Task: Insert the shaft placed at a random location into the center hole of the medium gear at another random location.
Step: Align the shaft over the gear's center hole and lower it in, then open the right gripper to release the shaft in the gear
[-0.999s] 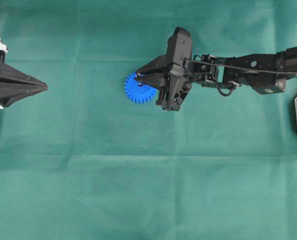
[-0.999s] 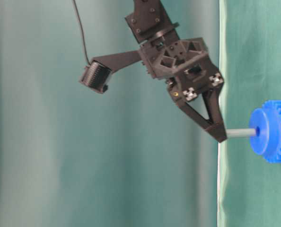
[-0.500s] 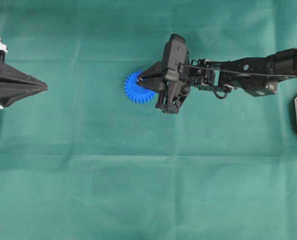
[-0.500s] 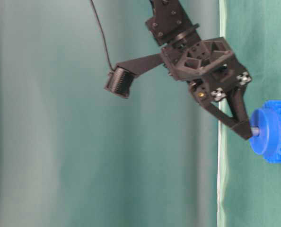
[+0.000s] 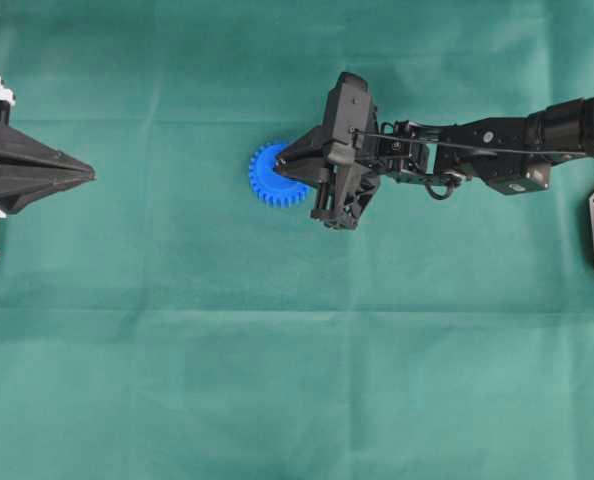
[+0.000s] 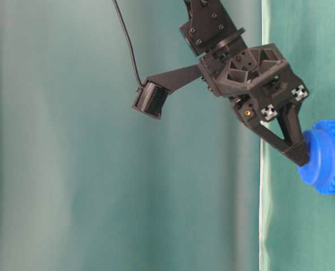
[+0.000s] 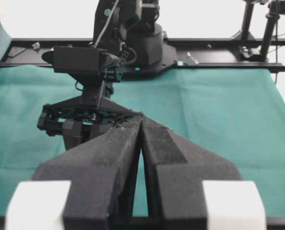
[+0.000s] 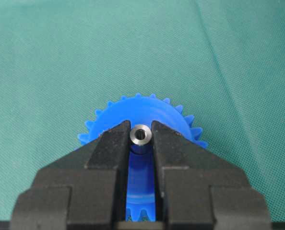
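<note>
- The right pincer [image 8: 141, 143] is pinching the shaft [image 8: 141, 135] upright, pushed down into the medium gear [image 5: 267, 178] lying on the green surface [image 5: 277, 380].
- Its lower end is in the center hole, hidden beneath.
- The left pincer [image 5: 89, 175], pressed together, is sitting well apart.

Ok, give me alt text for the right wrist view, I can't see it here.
The right gripper, with its black jaws closed on the silver shaft, holds it end-on in the middle of the blue medium gear. The gear lies flat on the green cloth, which fills the rest of the view.
</note>
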Tool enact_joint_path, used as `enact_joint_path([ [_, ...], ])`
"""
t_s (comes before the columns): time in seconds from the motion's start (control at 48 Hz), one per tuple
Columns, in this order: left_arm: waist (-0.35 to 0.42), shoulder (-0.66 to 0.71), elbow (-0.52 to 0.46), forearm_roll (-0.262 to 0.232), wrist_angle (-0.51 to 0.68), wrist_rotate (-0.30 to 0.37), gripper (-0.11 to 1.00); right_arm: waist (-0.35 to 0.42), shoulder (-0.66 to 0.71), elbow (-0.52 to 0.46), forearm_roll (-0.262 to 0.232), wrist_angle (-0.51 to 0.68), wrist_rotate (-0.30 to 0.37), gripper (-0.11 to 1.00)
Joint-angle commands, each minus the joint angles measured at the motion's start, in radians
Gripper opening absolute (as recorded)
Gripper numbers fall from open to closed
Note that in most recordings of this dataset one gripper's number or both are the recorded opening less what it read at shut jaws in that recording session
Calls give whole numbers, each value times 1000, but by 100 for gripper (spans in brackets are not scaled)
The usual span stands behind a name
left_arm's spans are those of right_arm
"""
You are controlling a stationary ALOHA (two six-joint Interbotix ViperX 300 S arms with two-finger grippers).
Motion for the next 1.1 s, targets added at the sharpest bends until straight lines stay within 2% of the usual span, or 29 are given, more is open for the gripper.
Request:
enact_joint_path([
  [0.0, 2, 5, -23, 3, -5, 0, 0, 2, -14, -15, 3, -12, 6, 13],
  [0.291, 2, 5, -23, 3, -5, -2, 0, 3, -14, -17, 3, -9, 6, 17],
  [0.354, 2, 5, -23, 3, -5, -2, 0, 6, -14, -17, 2, -9, 8, 30],
  [0.521, 2, 6, -23, 3, -3, -2, 0, 8, -17, -20, 2, -11, 6, 80],
  [0.562, 2, 5, -23, 3, -3, -2, 0, 9, -20, -20, 2, -9, 6, 88],
  [0.604, 2, 5, -23, 3, -3, -2, 0, 9, -26, -18, 2, -8, 6, 89],
  [0.75, 2, 5, -25, 3, -5, -2, 0, 11, -75, -11, 3, 14, 5, 81],
  [1.083, 2, 5, -25, 3, -5, -2, 0, 11, -235, 9, -5, 74, -2, 81],
])
